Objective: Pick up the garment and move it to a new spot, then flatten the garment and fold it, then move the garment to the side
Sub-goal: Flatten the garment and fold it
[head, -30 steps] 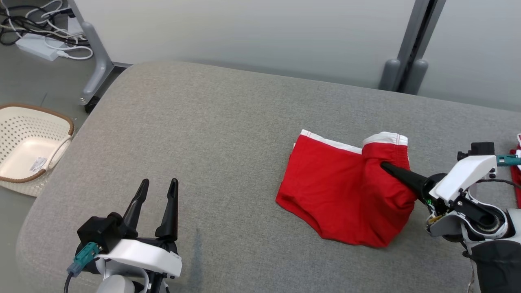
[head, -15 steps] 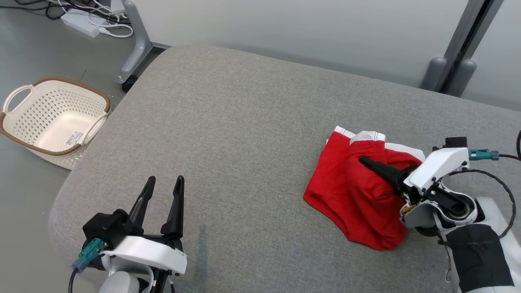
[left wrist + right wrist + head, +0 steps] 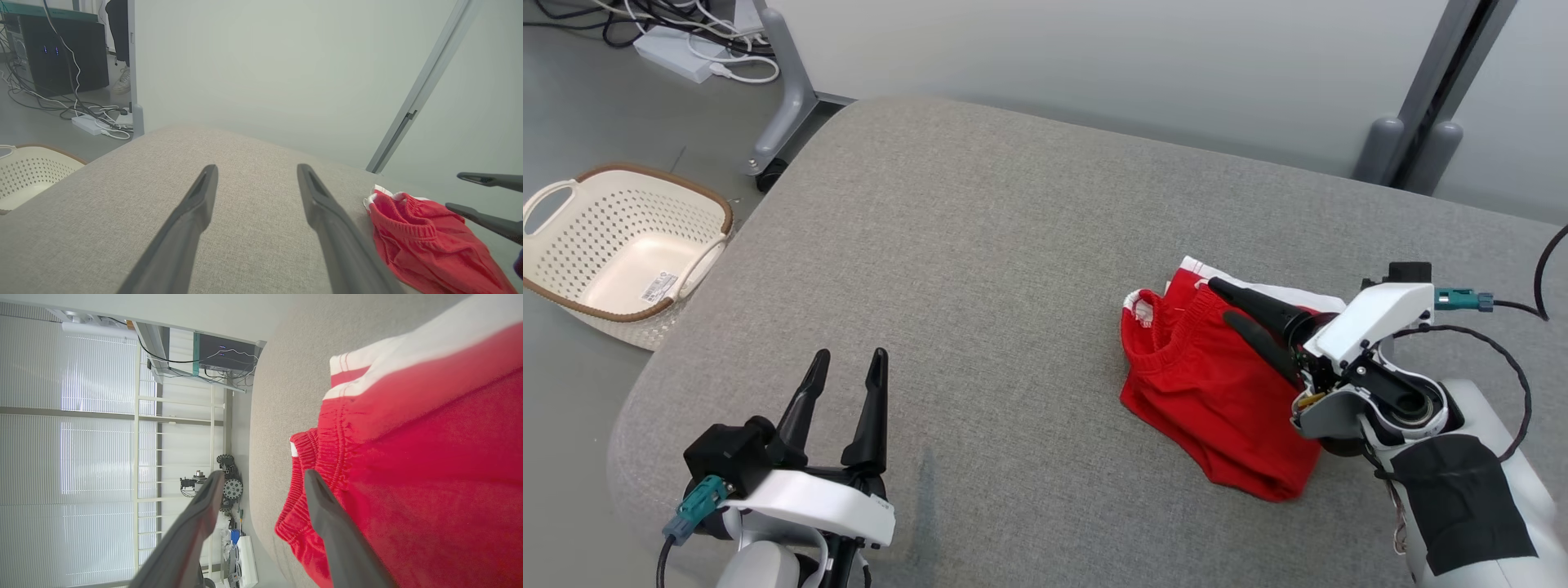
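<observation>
Head view: a grey upholstered surface (image 3: 1013,245) with red shorts (image 3: 1209,392) bunched on its right side.
The right gripper (image 3: 1221,300) hangs over the shorts, fingers spread, gripping nothing; the left gripper (image 3: 850,354) sits well apart at near left, fingers wide, empty.

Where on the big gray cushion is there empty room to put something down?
The middle of the gray cushion is bare, from the red garment across to the edge by the basket. The far strip by the wall is free too. Crowded: the right side, where the right arm hangs over the garment.
</observation>
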